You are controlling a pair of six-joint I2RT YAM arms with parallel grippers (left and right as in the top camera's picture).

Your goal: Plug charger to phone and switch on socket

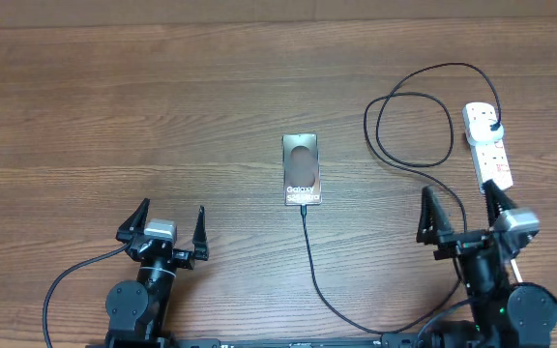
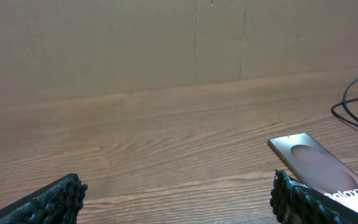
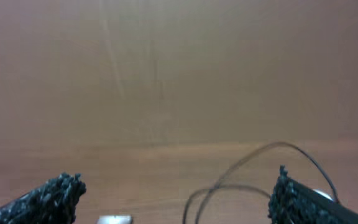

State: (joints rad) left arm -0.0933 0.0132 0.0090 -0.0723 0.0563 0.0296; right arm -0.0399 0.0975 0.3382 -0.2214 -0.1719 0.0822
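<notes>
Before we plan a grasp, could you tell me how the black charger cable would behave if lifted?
The charger cable is probably floppy: thin and lying in loose loops, it should sag and trail. Its end meets the phone, a flat slab, so a tug might slide it.

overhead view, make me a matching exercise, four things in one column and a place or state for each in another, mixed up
Things:
1. phone
2. socket
3. charger
4. left gripper

Place or state:
A. open, holding nothing, at the near left
B. white, lying at the far right of the table
C. dark, flat in the middle, white text on its face
D. thin and black, looping between the middle and the right

Pairs: 1-C, 2-B, 3-D, 4-A
</notes>
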